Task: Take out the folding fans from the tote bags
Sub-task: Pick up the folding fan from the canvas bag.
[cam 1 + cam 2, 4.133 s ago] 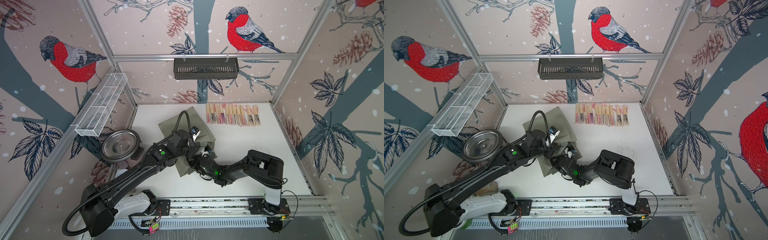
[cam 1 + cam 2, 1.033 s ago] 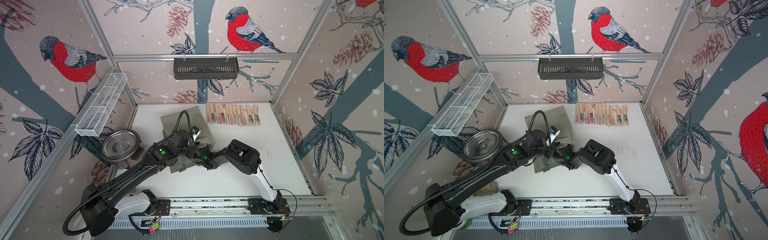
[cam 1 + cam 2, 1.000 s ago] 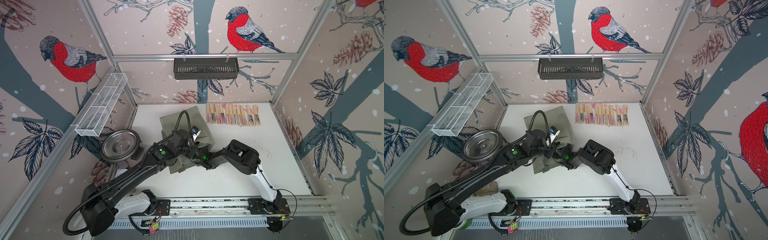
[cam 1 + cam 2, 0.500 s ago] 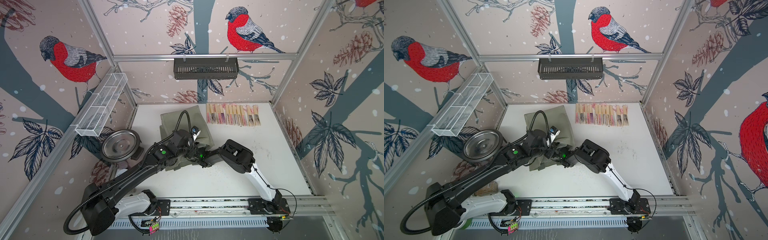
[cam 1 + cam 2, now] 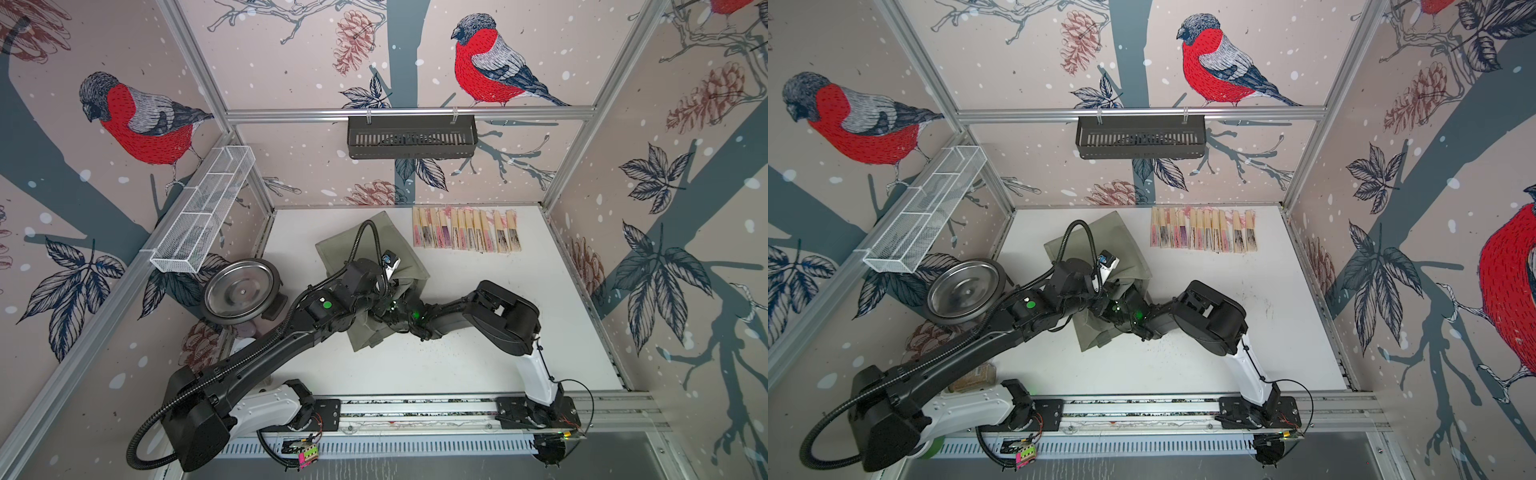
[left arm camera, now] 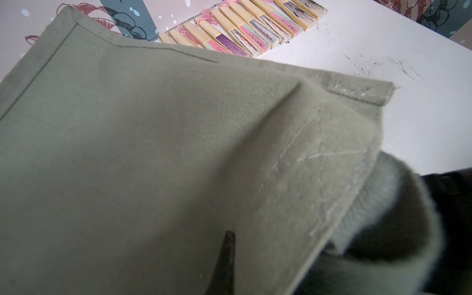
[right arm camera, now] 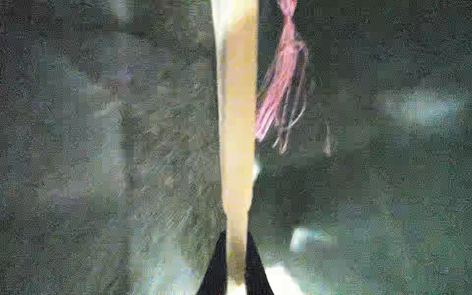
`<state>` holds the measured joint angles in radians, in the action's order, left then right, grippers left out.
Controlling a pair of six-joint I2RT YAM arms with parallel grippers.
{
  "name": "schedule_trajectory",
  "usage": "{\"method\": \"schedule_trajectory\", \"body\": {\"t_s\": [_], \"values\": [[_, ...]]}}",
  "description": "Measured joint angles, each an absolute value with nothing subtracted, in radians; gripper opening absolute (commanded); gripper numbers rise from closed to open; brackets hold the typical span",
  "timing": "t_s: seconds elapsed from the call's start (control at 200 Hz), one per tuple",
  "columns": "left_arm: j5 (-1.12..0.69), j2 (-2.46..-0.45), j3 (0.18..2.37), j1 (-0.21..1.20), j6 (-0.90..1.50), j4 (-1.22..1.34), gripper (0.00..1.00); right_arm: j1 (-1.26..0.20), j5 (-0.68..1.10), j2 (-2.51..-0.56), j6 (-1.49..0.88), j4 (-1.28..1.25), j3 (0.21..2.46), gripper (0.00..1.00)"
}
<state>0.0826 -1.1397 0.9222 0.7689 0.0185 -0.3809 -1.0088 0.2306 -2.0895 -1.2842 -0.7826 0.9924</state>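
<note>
about a dozen folding fans point(image 5: 465, 235) lie out beside the tote bag point(image 5: 370, 237), whose rim our left gripper point(image 6: 228, 244) holds up, while our right gripper point(image 7: 236, 258) is clamped on one more fan point(image 7: 236, 127) inside it, not yet pulled out.

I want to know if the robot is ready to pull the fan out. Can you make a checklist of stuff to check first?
1. Right claw shut on the fan: ok, its black tips pinch the fan's end.
2. Pink tassel free of the claw: ok, it lies beside the slats.
3. Left claw holding the tote bag: ok, it looks shut under the lifted fabric.
4. Bag mouth open wide enough: cannot tell, it is hidden in both top views.
5. Room on the table near the row of fans: ok.
</note>
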Motion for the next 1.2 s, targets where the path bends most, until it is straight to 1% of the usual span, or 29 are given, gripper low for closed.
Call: {"method": "schedule_trajectory", "body": {"t_s": [0.245, 0.515, 0.73, 0.936, 1.201], "values": [[0.083, -1.139, 0.922, 0.769, 0.019, -0.387, 0.0, -1.028, 0.228, -1.92, -1.229, -0.76, 0.781, 0.07], [0.084, -1.139, 0.922, 0.77, 0.018, -0.387, 0.0, -1.026, 0.228, -1.741, -1.174, -0.758, 0.613, 0.07], [0.088, -1.139, 0.922, 0.77, 0.018, -0.395, 0.0, -1.026, 0.254, -1.551, -1.12, -0.679, 0.47, 0.07], [0.091, -1.138, 0.922, 0.77, 0.018, -0.398, 0.0, -1.034, 0.288, -1.361, -1.023, -0.477, 0.438, 0.07], [0.106, -1.136, 0.922, 0.77, 0.018, -0.402, 0.0, -1.045, 0.292, -1.112, -0.838, -0.062, 0.431, 0.07]]}}
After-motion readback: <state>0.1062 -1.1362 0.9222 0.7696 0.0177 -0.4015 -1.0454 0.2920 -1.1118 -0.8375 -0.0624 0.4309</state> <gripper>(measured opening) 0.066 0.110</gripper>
